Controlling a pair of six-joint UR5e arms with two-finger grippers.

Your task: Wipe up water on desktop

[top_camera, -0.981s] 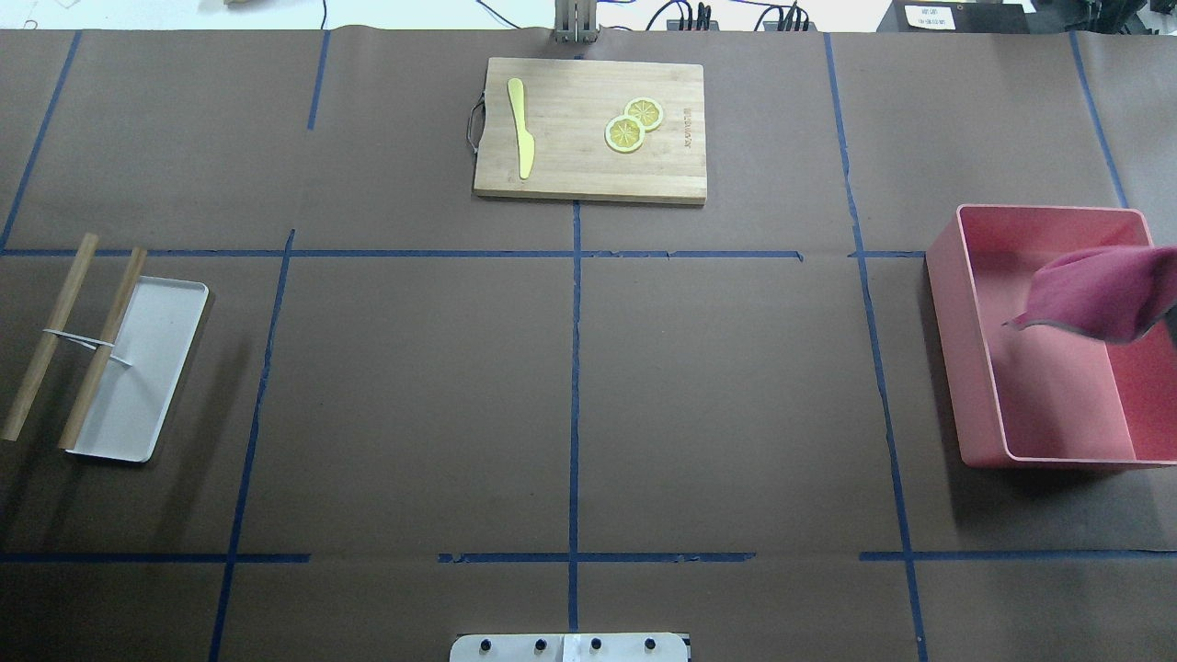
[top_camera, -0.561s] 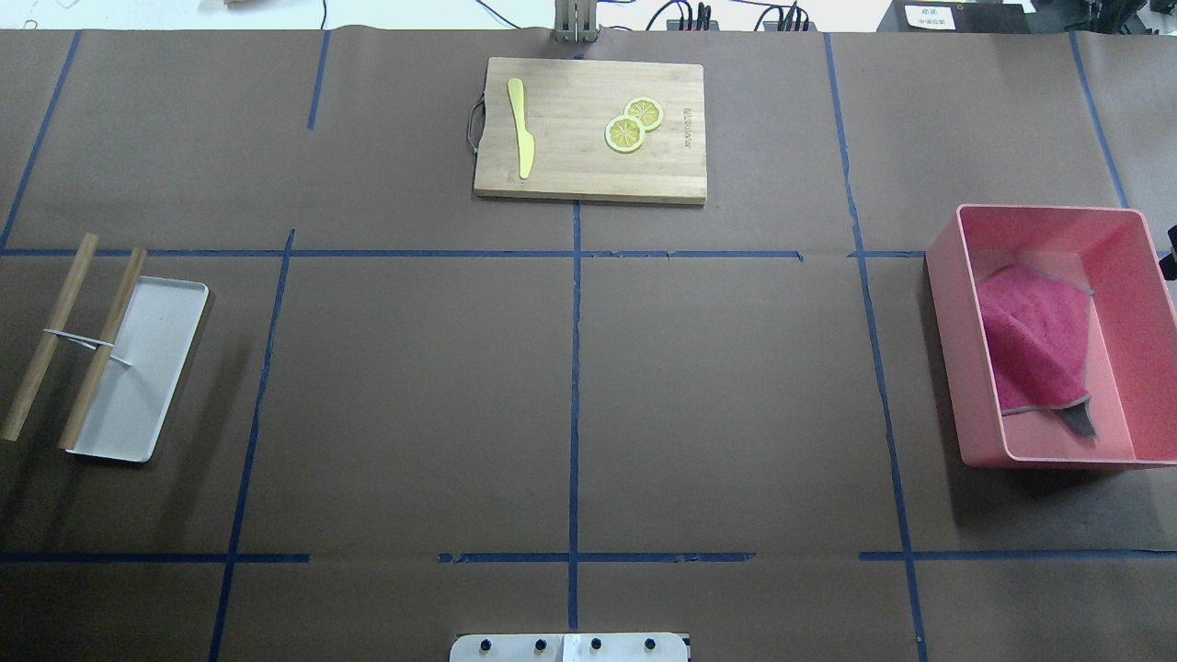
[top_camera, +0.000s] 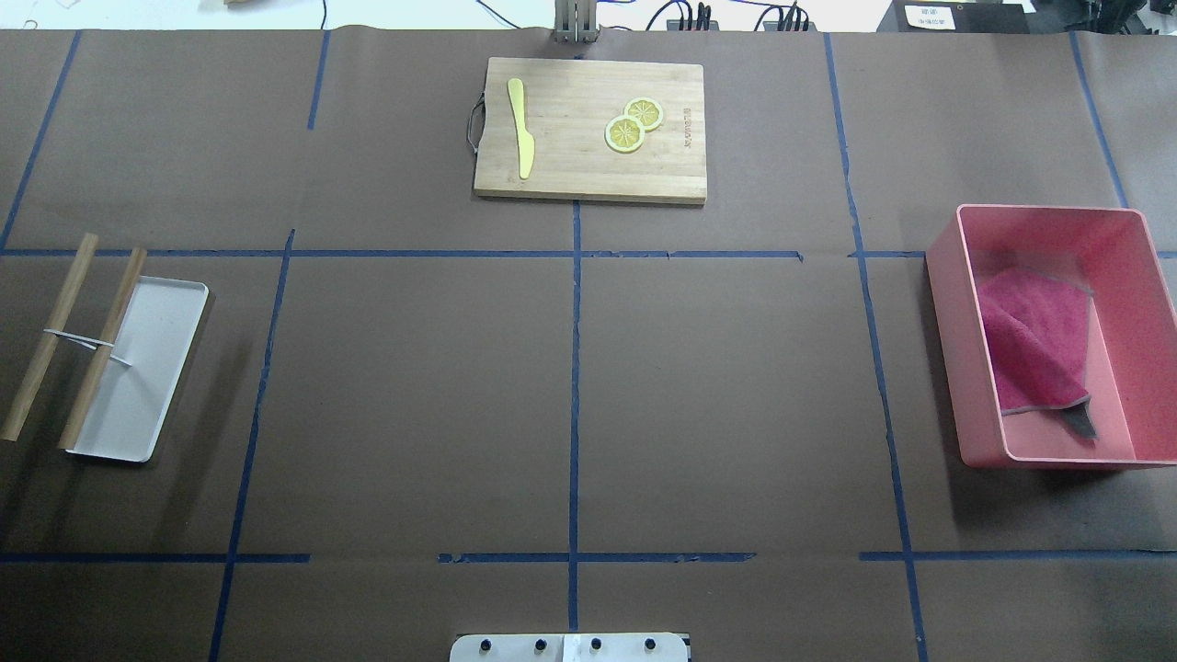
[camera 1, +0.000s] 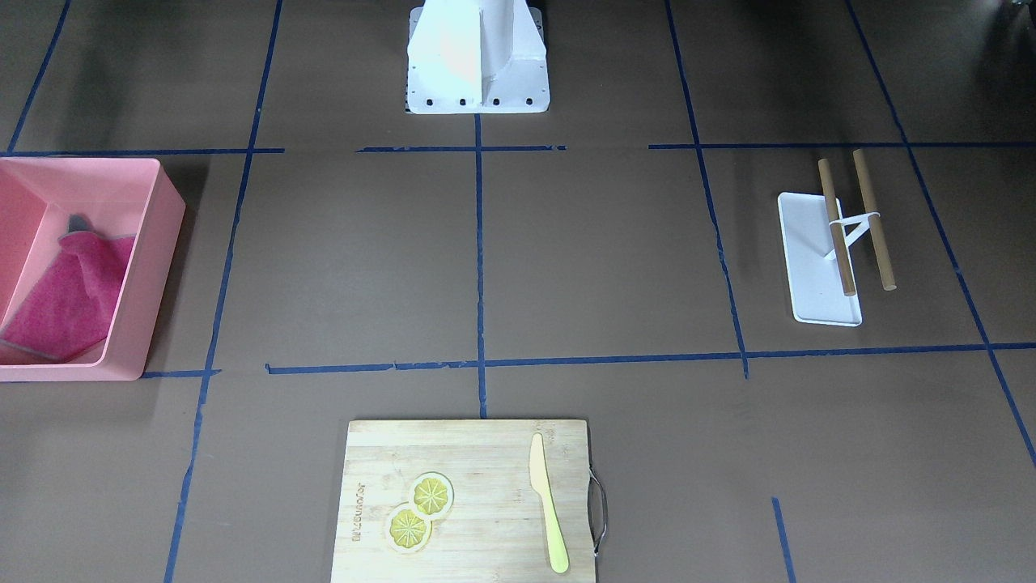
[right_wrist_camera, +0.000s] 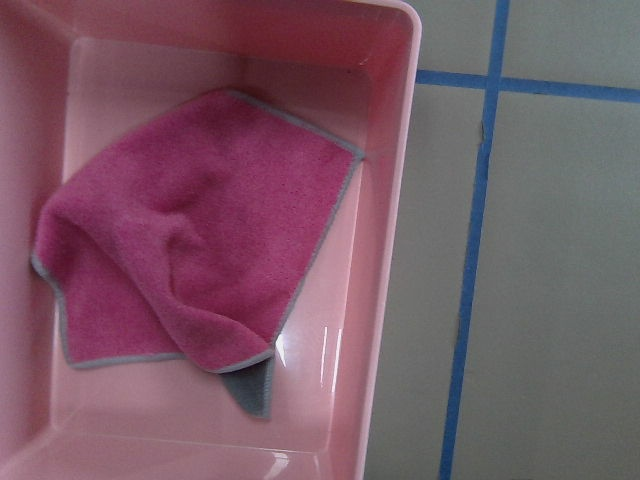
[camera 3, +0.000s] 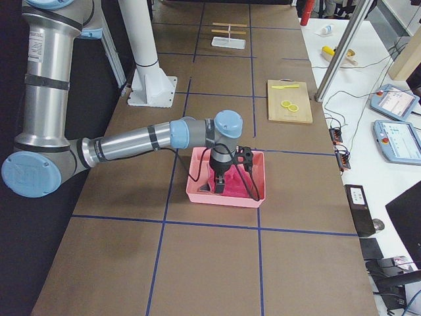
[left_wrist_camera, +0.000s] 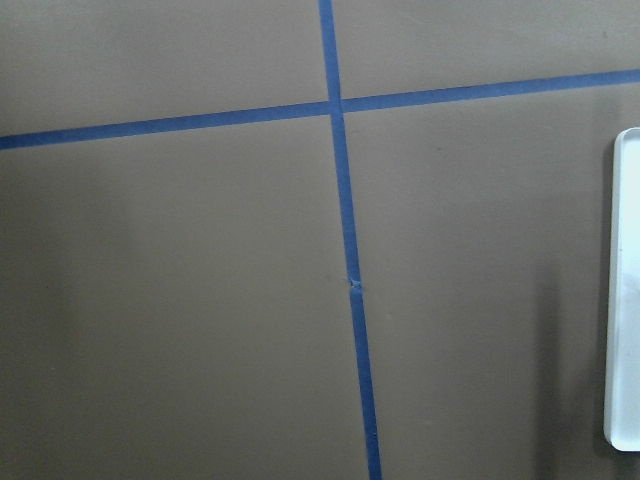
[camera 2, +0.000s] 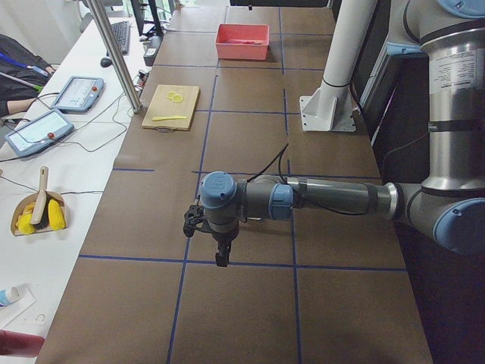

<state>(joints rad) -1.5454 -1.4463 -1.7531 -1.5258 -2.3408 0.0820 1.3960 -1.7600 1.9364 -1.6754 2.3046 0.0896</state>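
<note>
Magenta cloth lies in pink bin, touching the wall facing mid-desktop.

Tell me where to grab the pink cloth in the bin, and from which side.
Pinch the pink cloth at the raised crumple near its middle, coming straight down from above. The walls of the pink bin enclose it on every side, so a sideways approach looks blocked. The cloth's edges lie flat on the bin floor, leaving little to catch.
</note>
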